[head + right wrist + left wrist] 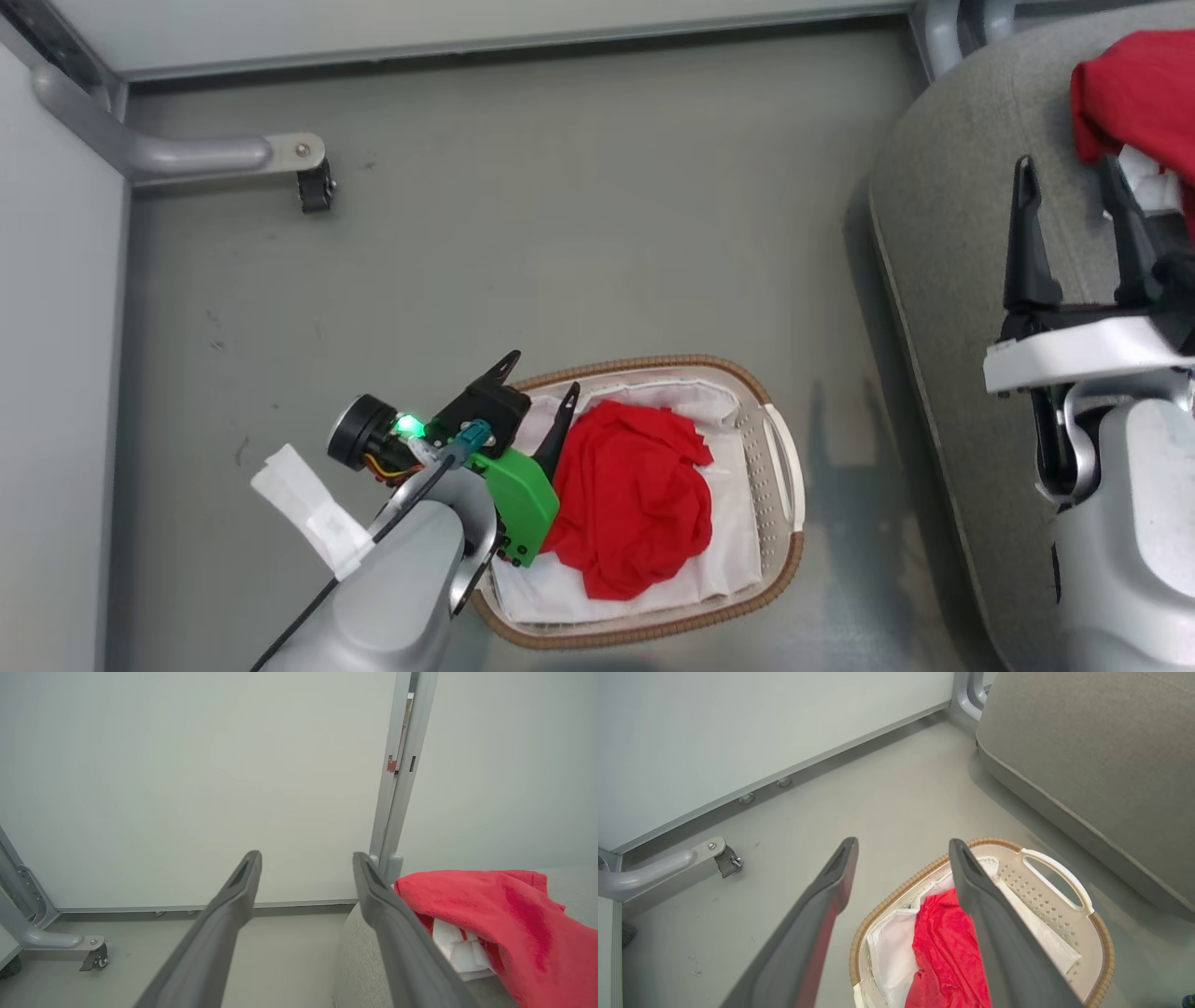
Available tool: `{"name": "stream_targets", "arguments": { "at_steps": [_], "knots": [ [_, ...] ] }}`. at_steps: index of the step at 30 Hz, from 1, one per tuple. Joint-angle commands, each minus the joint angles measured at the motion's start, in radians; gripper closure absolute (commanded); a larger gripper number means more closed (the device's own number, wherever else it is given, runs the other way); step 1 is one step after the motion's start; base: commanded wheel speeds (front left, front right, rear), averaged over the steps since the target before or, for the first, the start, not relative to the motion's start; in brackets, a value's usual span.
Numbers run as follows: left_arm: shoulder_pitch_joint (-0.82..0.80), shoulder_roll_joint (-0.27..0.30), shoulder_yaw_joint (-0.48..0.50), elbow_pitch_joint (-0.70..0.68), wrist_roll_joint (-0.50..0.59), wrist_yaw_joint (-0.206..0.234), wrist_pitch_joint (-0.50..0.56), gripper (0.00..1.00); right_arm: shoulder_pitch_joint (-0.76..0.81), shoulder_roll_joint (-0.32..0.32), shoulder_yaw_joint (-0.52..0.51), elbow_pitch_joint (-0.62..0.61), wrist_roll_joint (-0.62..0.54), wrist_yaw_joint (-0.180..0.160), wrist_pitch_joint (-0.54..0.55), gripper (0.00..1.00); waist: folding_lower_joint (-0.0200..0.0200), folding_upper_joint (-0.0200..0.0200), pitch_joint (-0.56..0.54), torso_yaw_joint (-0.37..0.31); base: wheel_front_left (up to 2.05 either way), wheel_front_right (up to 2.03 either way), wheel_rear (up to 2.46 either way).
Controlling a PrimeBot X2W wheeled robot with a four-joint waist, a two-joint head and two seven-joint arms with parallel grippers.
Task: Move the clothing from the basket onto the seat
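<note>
One red garment [635, 495] lies crumpled in the oval cream basket [782, 467] on the floor, over a white liner sheet [728, 551]; the left wrist view shows that garment [945, 947] in the basket [1045, 891]. My left gripper [540, 378] hovers open over the basket's left rim, nothing between its fingers. A second red garment [1134, 93] with white lining rests on the grey seat [943, 187] at the upper right. My right gripper [1074, 196] stands open above the seat, just left of that garment [490, 905], empty.
A grey metal leg with a small caster [315, 187] juts from the left wall onto the floor. Pale wall panels run along the back and left. A post [402, 765] stands behind the seat. Grey floor [560, 233] lies between the basket and the seat.
</note>
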Motion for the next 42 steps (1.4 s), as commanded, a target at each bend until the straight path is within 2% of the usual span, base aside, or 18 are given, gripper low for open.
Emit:
{"name": "stream_targets", "arguments": {
  "at_steps": [1,7,13,19,23,31,38,42],
  "knots": [
    [-0.044,0.007,-0.040,0.028,-0.004,-0.003,0.001,0.00,-0.034,-0.002,0.006,-0.009,0.026,-0.001,-0.005,0.00,0.0000,0.0093,0.158,-0.058,0.00,0.00,0.00],
    [-0.159,0.007,-0.175,0.172,0.008,-0.006,0.029,0.00,-0.125,-0.002,0.046,-0.045,0.086,-0.001,-0.005,0.00,0.0000,0.0093,0.310,-0.139,0.00,0.00,0.00],
    [-0.261,0.014,-0.258,0.323,0.048,-0.008,0.049,0.00,-0.217,-0.002,0.098,-0.084,0.135,-0.001,-0.005,0.00,0.0000,0.0093,0.456,-0.234,0.00,0.00,0.00],
    [-0.327,0.027,-0.265,0.414,0.038,-0.008,0.056,0.00,-0.267,-0.001,0.115,-0.132,0.181,-0.001,-0.005,0.00,0.0000,0.0093,0.550,-0.297,0.00,0.00,0.00],
    [-0.372,0.036,-0.269,0.467,0.043,0.024,0.074,0.00,-0.292,-0.001,0.134,-0.163,0.203,-0.001,-0.005,0.00,0.0000,0.0093,0.600,-0.327,0.00,0.00,0.00],
    [-0.408,0.033,-0.249,0.503,0.017,0.110,0.117,0.00,-0.307,-0.001,0.157,-0.190,0.230,-0.001,-0.005,0.00,0.0000,0.0093,0.626,-0.350,0.00,0.00,0.00],
    [-0.429,0.052,-0.237,0.518,0.009,0.203,0.142,0.00,-0.308,-0.002,0.175,-0.206,0.245,-0.001,-0.005,0.00,0.0000,0.0093,0.641,-0.367,0.00,0.00,0.00],
    [-0.448,0.065,-0.241,0.520,0.019,0.264,0.119,0.00,-0.300,-0.002,0.172,-0.211,0.249,-0.001,-0.005,0.00,0.0000,0.0093,0.652,-0.368,0.00,0.00,0.00]
  ]
}}
